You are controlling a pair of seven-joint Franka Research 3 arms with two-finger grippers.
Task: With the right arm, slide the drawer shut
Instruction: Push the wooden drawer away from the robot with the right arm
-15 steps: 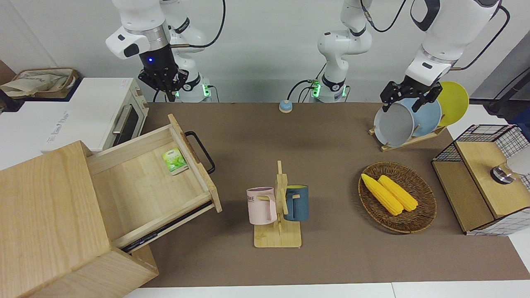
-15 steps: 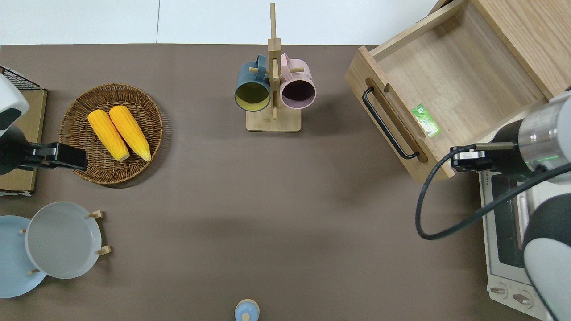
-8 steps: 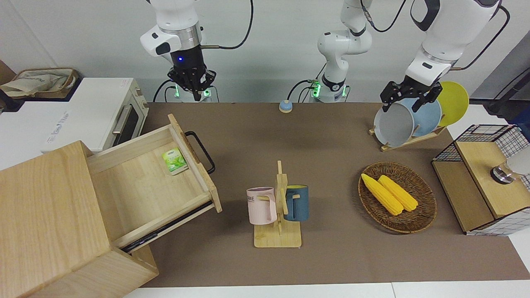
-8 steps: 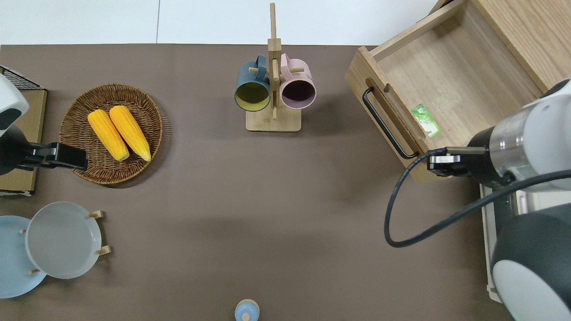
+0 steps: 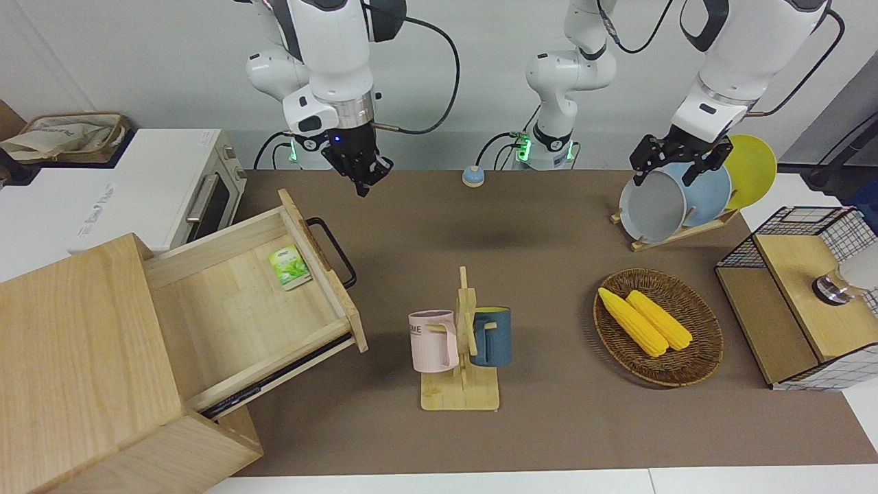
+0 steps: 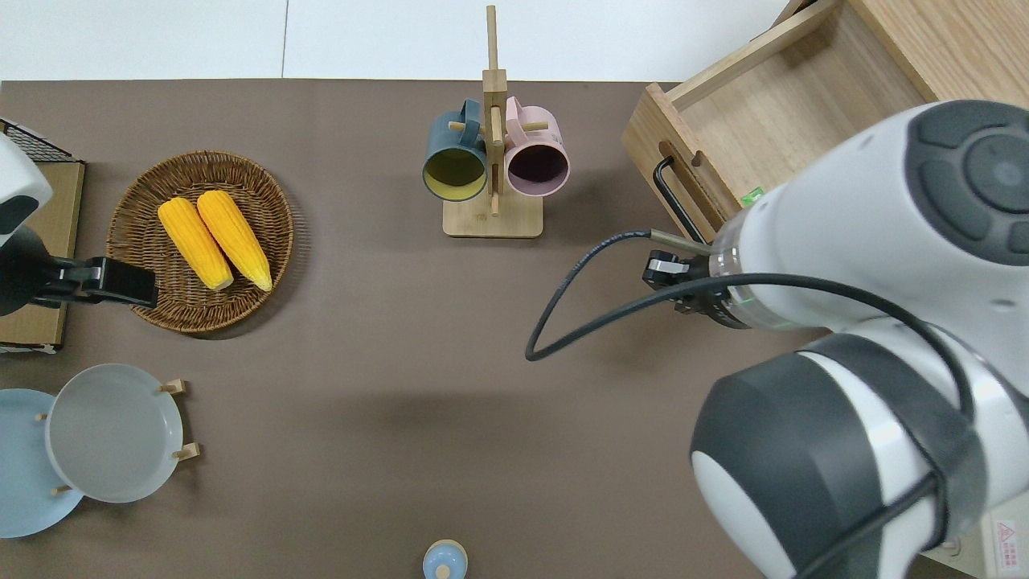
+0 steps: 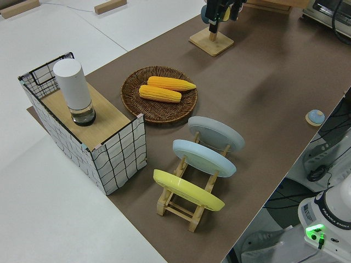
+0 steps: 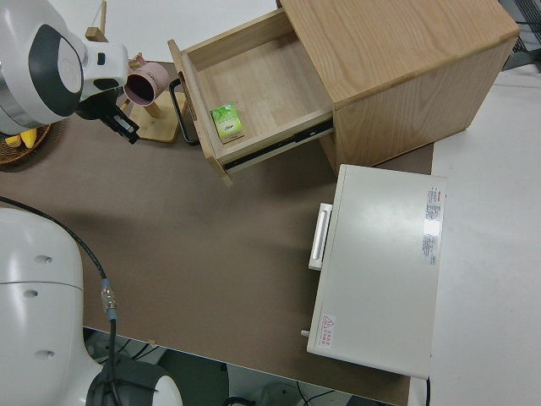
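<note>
The drawer [image 5: 233,309] stands pulled far out of the wooden cabinet [image 5: 75,357], with its black handle [image 5: 336,250] facing the middle of the table. A small green packet [image 5: 289,266] lies inside, against the front panel. My right gripper [image 5: 363,180] hangs in the air with its blue light on. In the overhead view it [image 6: 675,281] is over bare brown table just beside the handle [image 6: 671,193], apart from it, mostly hidden under the arm. The right side view shows it [image 8: 127,127] near the drawer front [image 8: 190,101]. My left arm is parked, gripper [image 5: 675,161] open.
A white toaster oven [image 5: 158,185] stands beside the cabinet, nearer to the robots. A mug rack [image 5: 461,343] with two mugs stands mid-table. Toward the left arm's end are a corn basket [image 5: 658,326], a plate rack [image 5: 686,195] and a wire-mesh box [image 5: 802,295]. A blue bell [image 5: 472,176] sits nearest the robots.
My right arm has swung from over the toaster oven and the drawer's corner toward the table's middle, and lower. The drawer, the packet and the left arm have not moved.
</note>
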